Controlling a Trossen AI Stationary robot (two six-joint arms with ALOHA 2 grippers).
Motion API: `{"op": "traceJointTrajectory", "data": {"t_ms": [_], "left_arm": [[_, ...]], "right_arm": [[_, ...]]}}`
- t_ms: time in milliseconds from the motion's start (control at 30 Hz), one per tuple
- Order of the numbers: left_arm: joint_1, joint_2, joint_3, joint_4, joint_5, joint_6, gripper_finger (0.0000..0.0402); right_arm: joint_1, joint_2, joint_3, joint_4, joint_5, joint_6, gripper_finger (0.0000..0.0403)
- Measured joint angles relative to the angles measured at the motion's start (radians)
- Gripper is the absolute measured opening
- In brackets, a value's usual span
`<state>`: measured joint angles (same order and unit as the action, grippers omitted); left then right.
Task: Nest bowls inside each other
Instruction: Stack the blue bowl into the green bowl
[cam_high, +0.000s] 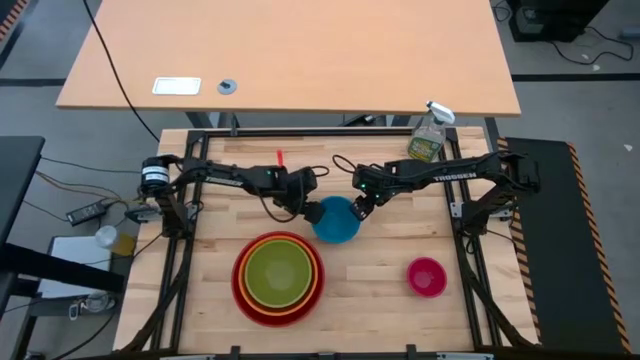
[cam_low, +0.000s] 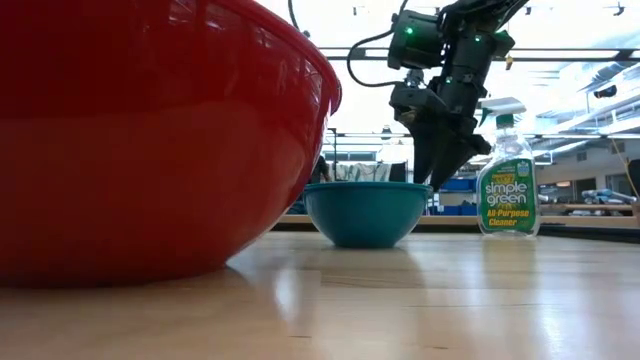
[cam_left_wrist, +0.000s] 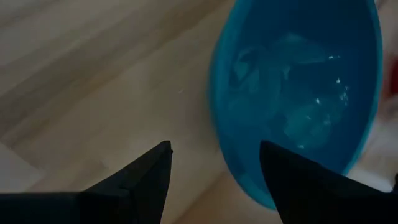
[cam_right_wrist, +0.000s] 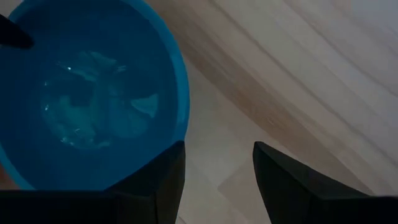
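Nesting is partly done: the lime green bowl (cam_high: 278, 272) sits inside the orange bowl (cam_high: 278, 285), which sits inside the red bowl (cam_high: 240, 290) at the bench's (cam_high: 380, 310) near-left. You have the blue bowl (cam_high: 336, 219) and the magenta pink bowl (cam_high: 427, 276) left, each standing alone, the pink one well apart to the right. Both grippers flank the blue bowl: your left gripper (cam_high: 312, 212) hangs at its left rim, fingers spread wide and empty; your right gripper (cam_high: 360, 208) hangs at its right rim, likewise parted and holding nothing. The spray bottle (cam_low: 507, 180) at the far edge reads "simple green All-Purpose Cleaner", and the right arm (cam_high: 450, 175) carries the lettering "TROSSEN".
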<state>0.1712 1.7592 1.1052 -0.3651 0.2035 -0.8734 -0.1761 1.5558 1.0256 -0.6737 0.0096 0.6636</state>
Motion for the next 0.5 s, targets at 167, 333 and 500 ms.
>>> {"op": "traceJointTrajectory", "data": {"t_ms": [167, 333, 500], "left_arm": [[-0.015, 0.03, 0.0, 0.039, -0.026, -0.03, 0.0245], [-0.018, 0.039, 0.001, 0.008, -0.041, -0.007, 0.0211], [-0.015, 0.043, 0.001, -0.043, -0.094, 0.038, 0.0144]], "right_arm": [[0.013, 0.0, 0.001, 0.016, 0.001, 0.007, 0.0195], [0.026, 0.0, 0.001, 0.02, -0.004, 0.006, 0.0195], [0.026, -0.025, 0.001, -0.018, -0.007, -0.008, 0.0195]]}}
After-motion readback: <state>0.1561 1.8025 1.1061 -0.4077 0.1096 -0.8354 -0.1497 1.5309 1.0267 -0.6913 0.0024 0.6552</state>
